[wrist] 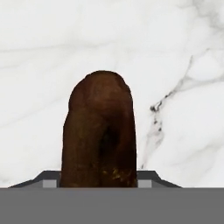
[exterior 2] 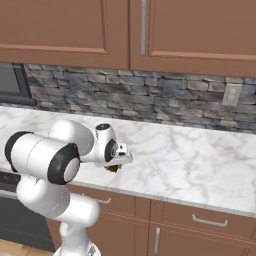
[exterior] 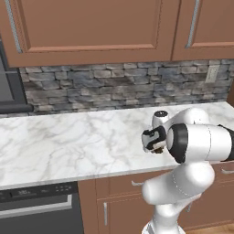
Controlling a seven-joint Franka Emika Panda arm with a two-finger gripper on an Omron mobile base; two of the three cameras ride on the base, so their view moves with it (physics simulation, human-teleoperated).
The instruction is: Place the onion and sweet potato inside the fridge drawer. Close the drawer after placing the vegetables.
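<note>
**Sweet potato caught between the jaws over the marble**

Sweet potato (wrist: 99,131) front and centre in the hand view: a dark brown oval lump, rounded at the top, rough and matte, with a darker hollow down its middle and a few yellowish flecks near its lower end. The two dark finger tips (wrist: 49,180) poke out on either side of its base, pressed right up against it, so the jaws are clamped on the sweet potato. Behind it spreads the countertop (wrist: 183,52), glossy white marble threaded with grey veins.

From the left base view, the gripper (exterior: 157,147) hangs low over the front part of the counter, with a sliver of brown just showing beneath the hand. Same story in the right base view: gripper (exterior 2: 114,166) pointing down, a dark scrap of the sweet potato (exterior 2: 113,169) under it, close to the counter's front edge. Rough grey stone backsplash (exterior: 114,84) behind, smooth reddish-brown wooden cabinets (exterior: 91,27) above.
</note>
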